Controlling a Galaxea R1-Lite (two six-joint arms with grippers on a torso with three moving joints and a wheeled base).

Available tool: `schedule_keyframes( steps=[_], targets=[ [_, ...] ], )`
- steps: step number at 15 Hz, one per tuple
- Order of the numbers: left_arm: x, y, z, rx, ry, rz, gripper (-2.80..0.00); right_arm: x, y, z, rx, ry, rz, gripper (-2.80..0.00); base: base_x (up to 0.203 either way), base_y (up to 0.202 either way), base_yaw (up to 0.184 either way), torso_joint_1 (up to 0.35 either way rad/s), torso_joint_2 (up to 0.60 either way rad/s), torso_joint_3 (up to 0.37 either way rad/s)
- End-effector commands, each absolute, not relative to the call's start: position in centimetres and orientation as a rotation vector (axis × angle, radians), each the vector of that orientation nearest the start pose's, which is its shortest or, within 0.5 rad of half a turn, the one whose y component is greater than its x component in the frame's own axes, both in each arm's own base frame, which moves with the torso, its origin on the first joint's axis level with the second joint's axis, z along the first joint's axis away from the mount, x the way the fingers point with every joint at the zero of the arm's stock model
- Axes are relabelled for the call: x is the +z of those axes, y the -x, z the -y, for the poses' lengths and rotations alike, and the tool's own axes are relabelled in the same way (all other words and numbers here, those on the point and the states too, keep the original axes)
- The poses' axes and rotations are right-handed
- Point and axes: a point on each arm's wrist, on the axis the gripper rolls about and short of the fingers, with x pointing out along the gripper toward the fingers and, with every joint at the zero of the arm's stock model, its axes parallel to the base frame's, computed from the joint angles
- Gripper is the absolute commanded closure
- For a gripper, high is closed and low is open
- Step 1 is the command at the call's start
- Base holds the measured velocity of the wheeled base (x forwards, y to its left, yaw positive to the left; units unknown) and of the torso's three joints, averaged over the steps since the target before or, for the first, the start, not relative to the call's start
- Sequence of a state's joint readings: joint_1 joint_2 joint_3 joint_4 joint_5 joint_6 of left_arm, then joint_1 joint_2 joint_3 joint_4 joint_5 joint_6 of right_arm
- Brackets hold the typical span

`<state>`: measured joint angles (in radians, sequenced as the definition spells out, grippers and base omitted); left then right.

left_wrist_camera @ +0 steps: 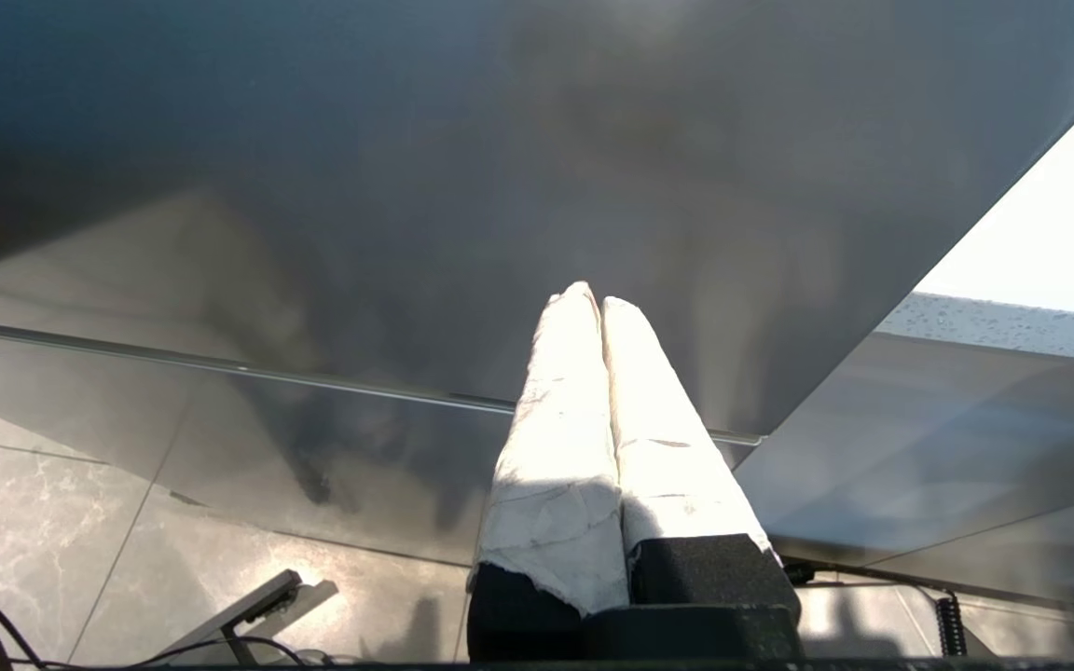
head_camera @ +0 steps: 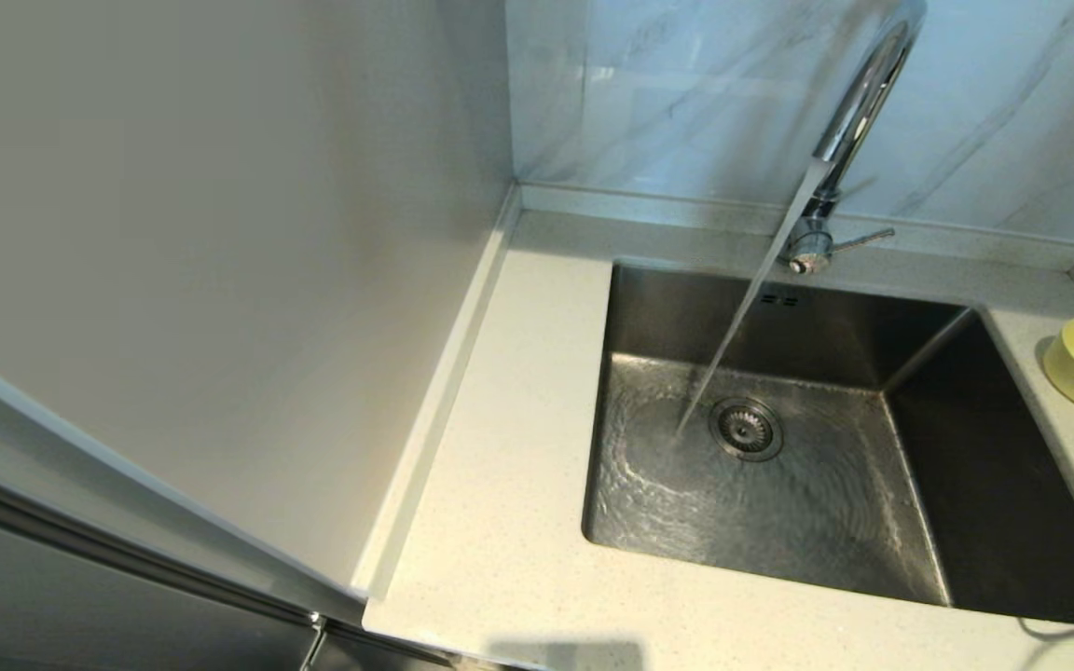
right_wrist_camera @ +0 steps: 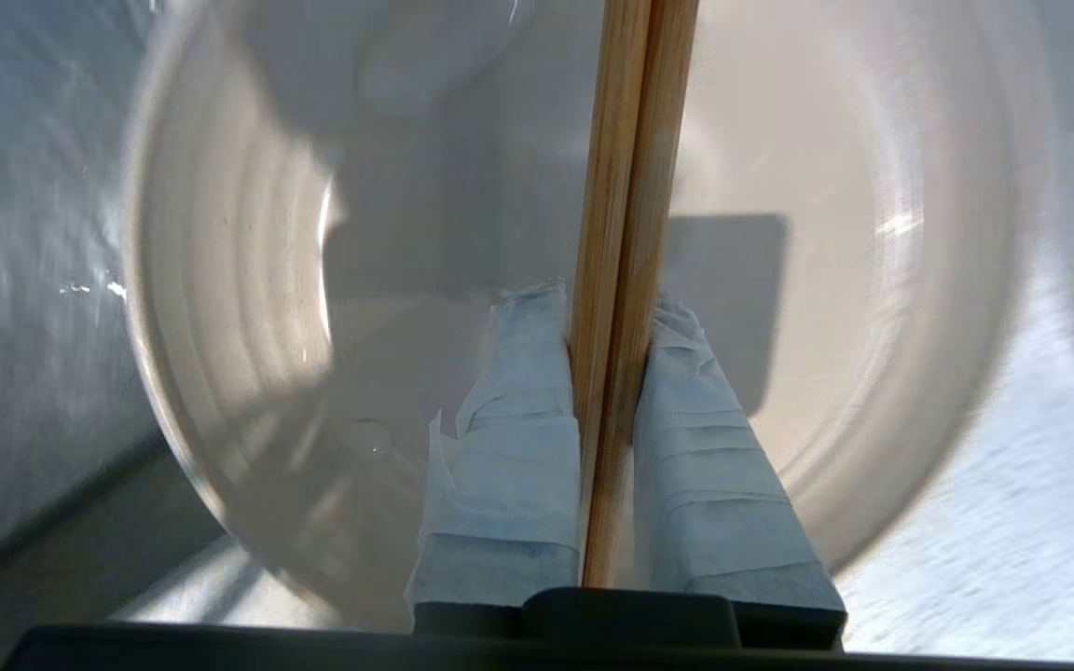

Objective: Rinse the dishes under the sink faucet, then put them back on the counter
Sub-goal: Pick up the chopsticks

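Right wrist view: my right end effector [right_wrist_camera: 607, 308] grips the chopsticks [right_wrist_camera: 626, 233] lengthwise over the plate [right_wrist_camera: 873, 308]; the sink [head_camera: 779, 522] lies left.

A plain off-white flat wall panel [head_camera: 220, 233] is filling the left side of the head view. Grey-veined marble wall tiles [head_camera: 686, 93] are forming the rear wall. In the left wrist view, a glossy grey marble-patterned tiled floor [left_wrist_camera: 52, 522] is lying below a brushed grey metal cabinet front [left_wrist_camera: 406, 186].

Grey-veined marble wall tiles [head_camera: 686, 93] — plain white side panel [head_camera: 220, 233].
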<state>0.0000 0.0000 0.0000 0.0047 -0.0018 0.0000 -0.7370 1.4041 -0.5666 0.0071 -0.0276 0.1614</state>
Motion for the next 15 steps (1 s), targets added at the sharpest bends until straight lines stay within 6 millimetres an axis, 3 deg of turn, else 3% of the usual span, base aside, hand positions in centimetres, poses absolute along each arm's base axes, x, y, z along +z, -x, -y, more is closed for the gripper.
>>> schedule_keyframes(
  steps=[1,5,11,15],
  targets=[
    [7.5,2.3,0.0,-0.002,0.000,-0.005,0.00,15.1,-13.4,12.2,-0.805,-0.401,-0.672,0.00,0.000,0.000,0.000,0.000,0.00,0.000],
    [7.5,2.3,0.0,-0.002,0.000,-0.005,0.00,16.4,-13.8,9.9,-0.713,-0.277,-0.609,0.00,0.000,0.000,0.000,0.000,0.00,0.000],
    [7.5,2.3,0.0,-0.002,0.000,-0.005,0.00,18.7,-16.3,3.8,-0.552,0.034,-0.472,0.00,0.000,0.000,0.000,0.000,0.00,0.000],
    [7.5,2.3,0.0,-0.002,0.000,-0.005,0.00,20.9,-17.6,0.2,-0.385,0.143,-0.379,0.00,0.000,0.000,0.000,0.000,0.00,0.000]
  ],
)
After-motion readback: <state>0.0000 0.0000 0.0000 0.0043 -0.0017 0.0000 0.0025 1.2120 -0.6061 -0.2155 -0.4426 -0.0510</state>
